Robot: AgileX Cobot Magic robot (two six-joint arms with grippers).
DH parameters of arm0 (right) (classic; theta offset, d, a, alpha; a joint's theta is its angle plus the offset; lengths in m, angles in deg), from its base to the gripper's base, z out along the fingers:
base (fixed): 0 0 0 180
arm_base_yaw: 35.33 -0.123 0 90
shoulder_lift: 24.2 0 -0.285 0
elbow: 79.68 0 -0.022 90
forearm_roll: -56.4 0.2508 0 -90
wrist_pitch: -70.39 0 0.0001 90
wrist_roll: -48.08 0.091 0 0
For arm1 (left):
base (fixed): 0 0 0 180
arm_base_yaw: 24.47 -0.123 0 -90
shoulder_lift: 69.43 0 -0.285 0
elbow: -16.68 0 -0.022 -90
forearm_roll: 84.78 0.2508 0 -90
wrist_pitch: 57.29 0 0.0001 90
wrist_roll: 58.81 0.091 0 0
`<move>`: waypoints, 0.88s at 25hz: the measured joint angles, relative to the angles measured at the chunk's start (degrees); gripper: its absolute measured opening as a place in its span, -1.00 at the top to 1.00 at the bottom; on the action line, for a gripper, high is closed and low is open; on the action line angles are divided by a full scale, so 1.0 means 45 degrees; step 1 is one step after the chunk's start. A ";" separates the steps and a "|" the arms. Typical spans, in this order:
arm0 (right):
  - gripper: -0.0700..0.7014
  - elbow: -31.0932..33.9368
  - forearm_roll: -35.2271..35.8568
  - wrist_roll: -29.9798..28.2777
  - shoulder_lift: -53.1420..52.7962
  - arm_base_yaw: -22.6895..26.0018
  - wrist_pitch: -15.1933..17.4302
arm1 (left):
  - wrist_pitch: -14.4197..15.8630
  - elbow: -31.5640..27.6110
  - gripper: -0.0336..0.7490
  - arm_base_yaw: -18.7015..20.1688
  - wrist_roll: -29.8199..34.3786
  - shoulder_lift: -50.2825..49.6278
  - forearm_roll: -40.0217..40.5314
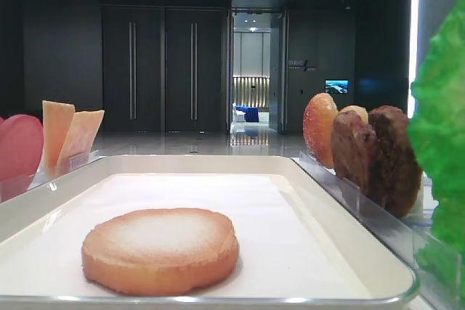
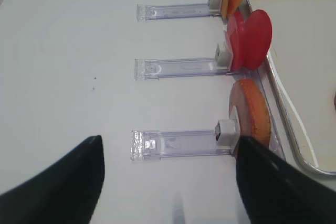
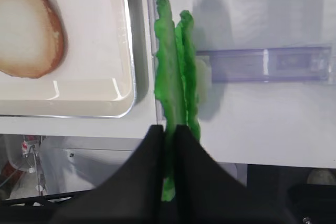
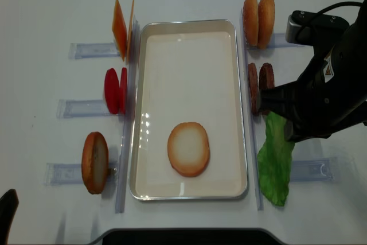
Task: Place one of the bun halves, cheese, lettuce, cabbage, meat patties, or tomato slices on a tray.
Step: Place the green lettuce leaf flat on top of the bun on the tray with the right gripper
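Where the right gripper (image 3: pixel 168 135) reaches down beside the tray's (image 4: pixel 241 113) right rim, its two black fingers are pressed together on the edge of the lettuce (image 3: pixel 176 72), which stands on edge just outside that rim and across the near end of a clear plastic holder (image 3: pixel 268 65); the fingertips themselves show blurred around the leaf near the lower frame edge in the right wrist view, and from overhead the arm's dark body covers the grip entirely. One bun half (image 4: pixel 188 148) lies flat, pale face up, on the tray's white liner toward its near end, apart from every rim. Along the table's right side, two bun halves (image 4: pixel 258 12) stand upright near the tray's far right corner, and the meat patties (image 4: pixel 260 84) stand behind the lettuce, partly hidden by the arm. Along the left side stand the cheese (image 4: pixel 121 27) slices near the far left corner, the tomato slices (image 4: pixel 114 90) by the middle of the left rim, and another bun half (image 4: pixel 95 162) near the near left corner. Only the left gripper's (image 2: pixel 168 182) two dark fingers show in its wrist view, set wide apart over the bare table with nothing between them; in the overhead view just a dark sliver appears at the bottom left corner.
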 joint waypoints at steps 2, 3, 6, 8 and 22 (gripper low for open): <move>0.75 -0.0212 0.0285 -0.0063 0.0000 0.0000 0.0027 | 0.0000 0.0000 -0.61 0.0000 0.0000 0.0000 0.0000; 0.75 -0.0301 0.0393 -0.0096 0.0000 -0.0019 0.0040 | 0.0000 0.0000 -0.61 0.0000 0.0000 0.0000 0.0000; 0.75 -0.0421 0.0559 -0.0096 -0.0046 -0.0257 0.0040 | 0.0000 0.0000 -0.61 0.0000 0.0000 0.0000 0.0000; 0.75 -0.0431 0.0590 -0.0083 -0.0176 -0.0522 0.0042 | 0.0000 0.0000 -0.61 0.0000 0.0000 0.0000 0.0000; 0.75 -0.0431 0.2288 0.0039 -0.0797 -0.1897 -0.4427 | 0.0000 0.0000 -0.61 0.0000 0.0000 0.0000 0.0000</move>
